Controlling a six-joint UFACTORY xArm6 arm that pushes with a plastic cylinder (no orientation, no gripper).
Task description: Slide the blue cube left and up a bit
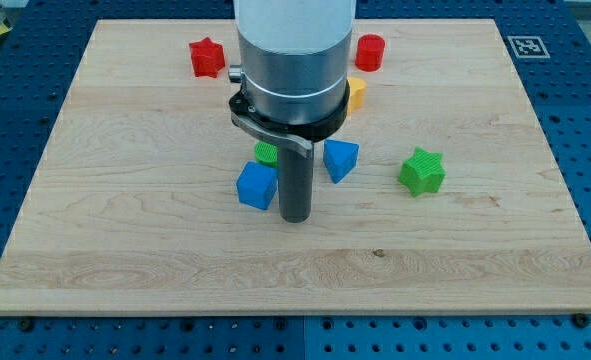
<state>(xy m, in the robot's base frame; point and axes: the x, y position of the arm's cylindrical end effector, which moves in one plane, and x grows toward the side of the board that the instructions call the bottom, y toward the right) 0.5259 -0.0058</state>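
Observation:
The blue cube (257, 186) lies near the middle of the wooden board (125, 230). My tip (294, 217) rests on the board just to the cube's right and slightly below it, close to it or touching it; I cannot tell which. A second blue block (340, 159), wedge-like in shape, lies to the upper right of my tip. A small green block (266, 152) sits just above the blue cube, partly hidden behind the rod.
A green star block (422, 171) lies at the view's right. A red star block (206, 57) and a red cylinder (370, 52) lie near the top. A yellow block (356, 93) shows partly behind the arm's body (293, 60).

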